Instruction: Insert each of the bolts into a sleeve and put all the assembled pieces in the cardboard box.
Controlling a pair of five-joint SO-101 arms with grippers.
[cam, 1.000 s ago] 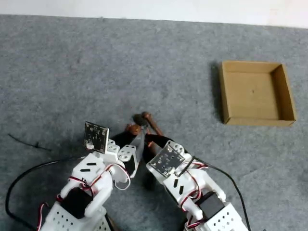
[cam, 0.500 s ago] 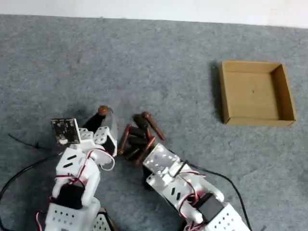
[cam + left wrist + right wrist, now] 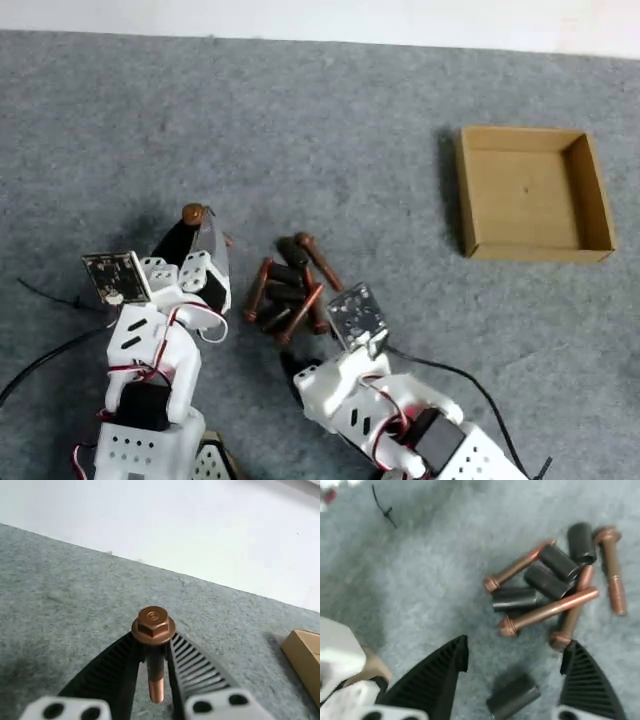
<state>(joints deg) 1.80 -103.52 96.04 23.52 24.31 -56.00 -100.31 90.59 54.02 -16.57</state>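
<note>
Now we see the left fingers (image 3: 117, 667) pinching a copper bolt (image 3: 153, 626) at 9 o'clock of the pile of bolts and sleeves (image 3: 287, 277). The right fingers (image 3: 437, 675) are spread over a lone sleeve (image 3: 513, 698), and the cardboard box (image 3: 525, 190) sits at 2 o'clock of the pile.

No lettering or number can be read anywhere. The bolt (image 3: 154, 661) carries a stamped mark on its head, too small to read.

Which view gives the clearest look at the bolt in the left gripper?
The left wrist view: the bolt sits centred, hex head above the shank clamped in the left gripper. The high view catches its head. The right wrist view faces the pile of loose bolts and sleeves.
</note>
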